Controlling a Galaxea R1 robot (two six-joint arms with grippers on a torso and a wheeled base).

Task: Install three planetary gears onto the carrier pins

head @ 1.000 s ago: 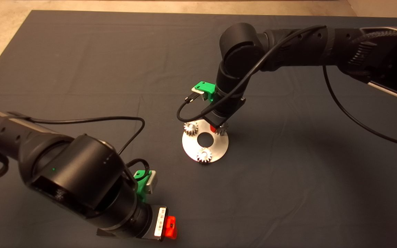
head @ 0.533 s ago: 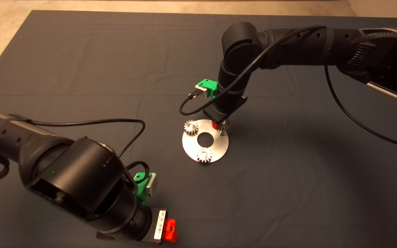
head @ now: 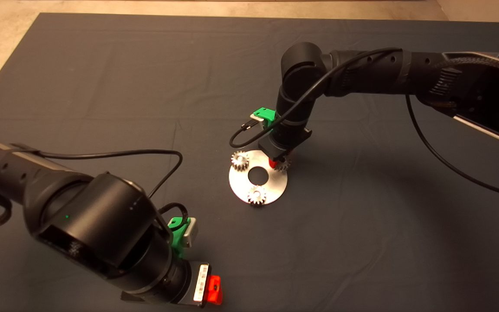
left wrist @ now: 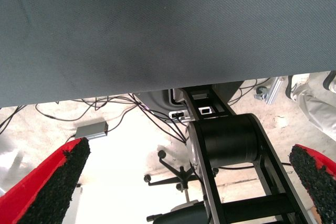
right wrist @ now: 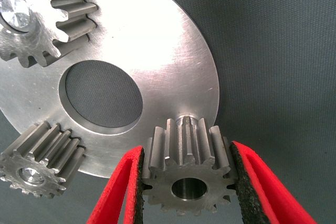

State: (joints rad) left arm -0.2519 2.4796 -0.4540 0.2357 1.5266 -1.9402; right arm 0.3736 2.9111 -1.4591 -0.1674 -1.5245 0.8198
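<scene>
Right wrist view: the right gripper point(right wrist: 186, 182) is clamping a planetary gear point(right wrist: 187, 174) between its red fingers, just above a carrier pin point(right wrist: 187, 120) at the disc point(right wrist: 173, 66) edge — two other gears point(head: 240, 160) are sitting on pins. Left gripper point(head: 210, 289) is hanging open near the mat point(head: 102, 86) edge.

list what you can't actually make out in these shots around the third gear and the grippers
- Third pin: right wrist view, only its foot shows behind the held gear; whether the bore has started onto it cannot be told.
- Right gripper: head view, its own wrist hides most of the fingers and gear.
- Carrier disc: right wrist view, cut off by the picture's edge.
- Left gripper: head view, parked at the lower edge, one finger hidden.
</scene>
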